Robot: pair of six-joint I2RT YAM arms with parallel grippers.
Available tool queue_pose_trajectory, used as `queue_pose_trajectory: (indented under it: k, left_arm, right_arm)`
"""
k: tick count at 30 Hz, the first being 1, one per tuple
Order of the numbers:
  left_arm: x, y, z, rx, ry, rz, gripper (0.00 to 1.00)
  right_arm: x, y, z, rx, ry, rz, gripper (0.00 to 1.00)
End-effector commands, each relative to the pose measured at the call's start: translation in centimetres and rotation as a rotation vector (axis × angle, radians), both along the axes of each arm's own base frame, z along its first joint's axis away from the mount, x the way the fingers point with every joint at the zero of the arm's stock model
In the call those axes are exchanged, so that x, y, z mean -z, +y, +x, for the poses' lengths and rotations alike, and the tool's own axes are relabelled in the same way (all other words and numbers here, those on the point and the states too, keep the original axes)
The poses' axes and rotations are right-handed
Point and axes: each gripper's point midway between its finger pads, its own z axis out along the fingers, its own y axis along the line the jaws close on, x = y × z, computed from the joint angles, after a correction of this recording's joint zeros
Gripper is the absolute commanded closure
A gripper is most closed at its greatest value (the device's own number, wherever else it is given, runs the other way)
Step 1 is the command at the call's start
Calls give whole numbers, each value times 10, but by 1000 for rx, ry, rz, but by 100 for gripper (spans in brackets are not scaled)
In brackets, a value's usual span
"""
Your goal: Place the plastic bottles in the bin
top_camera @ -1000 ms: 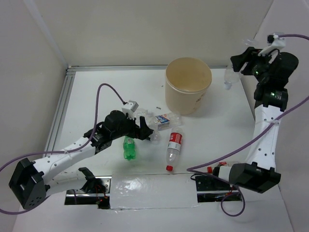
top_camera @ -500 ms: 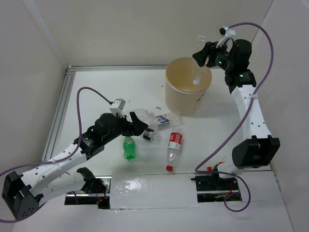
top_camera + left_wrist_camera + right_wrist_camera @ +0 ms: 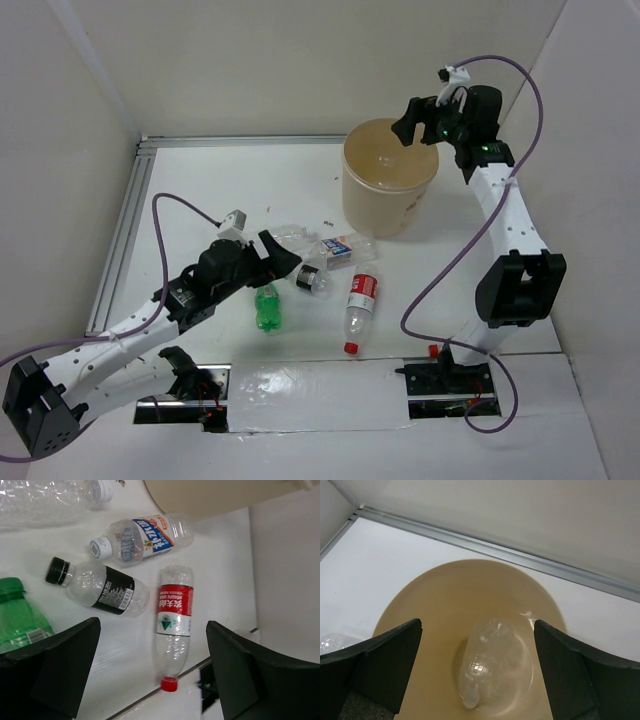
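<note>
The beige bin (image 3: 390, 205) stands at the back right. My right gripper (image 3: 415, 118) hovers open above its far rim. In the right wrist view a clear bottle (image 3: 487, 665) lies inside the bin (image 3: 420, 610), below the open right gripper (image 3: 476, 625). Several plastic bottles lie on the table: a green one (image 3: 266, 305), a black-label one (image 3: 312, 279), a blue-white-label one (image 3: 340, 249), a red-label one (image 3: 359, 300) and a clear one (image 3: 290, 235). My left gripper (image 3: 285, 255) hangs open over them, holding nothing. The left wrist view shows the red-label bottle (image 3: 174, 625) between the left gripper's (image 3: 152, 627) fingers, well below them.
An aluminium rail (image 3: 120, 240) runs along the left and back table edges, with white walls close on all sides. A shiny foil strip (image 3: 310, 395) lies at the near edge between the arm bases. The bin's side (image 3: 210, 495) fills the top of the left wrist view.
My right arm swung left from the right wall to above the bin and opened; the clear bottle it carried now lies in the bin. My left gripper shifted slightly over the bottles.
</note>
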Motion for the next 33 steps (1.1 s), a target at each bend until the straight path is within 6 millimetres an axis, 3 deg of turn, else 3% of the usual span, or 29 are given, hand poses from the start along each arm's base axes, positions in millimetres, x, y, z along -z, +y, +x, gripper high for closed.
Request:
queue_pose_trajectory:
  k: [1, 6, 10, 11, 12, 14, 15, 17, 18, 21, 25, 27, 33]
  left_arm:
    - [-9, 0, 6, -95, 35, -110, 0]
    - [-3, 6, 10, -189, 116, -144, 0]
    - [-4, 17, 14, -317, 200, -157, 0]
    - [-4, 19, 16, -352, 229, -168, 0]
    - [-16, 20, 17, -370, 229, -185, 0]
    - [-12, 24, 20, -422, 268, -162, 0]
    - [-16, 27, 19, -458, 303, -164, 0]
    - [-12, 30, 23, -499, 337, -138, 0]
    - [-18, 32, 26, -523, 344, -135, 0]
    - [-12, 34, 37, -568, 379, -107, 0]
    - [-13, 45, 57, -660, 408, -55, 0]
    - [-4, 55, 60, -715, 475, -46, 0]
    - [36, 60, 78, -762, 652, -15, 0]
  right_arm:
    - [-74, -16, -26, 10, -164, 8, 0]
    - [-85, -45, -49, 72, -164, 15, 0]
    - [-89, -77, -87, 141, -169, -14, 0]
    - [-69, -84, -93, 153, -125, -19, 0]
    - [-62, -103, -101, 205, -110, -20, 0]
    - [-38, -112, -124, 216, -63, -24, 0]
    - [-29, -127, -133, 256, -49, -32, 0]
    - [-18, -130, -154, 256, -39, -50, 2]
    - [4, -139, -161, 284, 7, -45, 3]
    - [27, -144, -183, 296, 49, -49, 7]
    - [64, -135, -198, 272, 146, -36, 13]
    - [89, -133, -204, 261, 206, -29, 14]
    - [127, -123, -216, 211, 289, -8, 16]
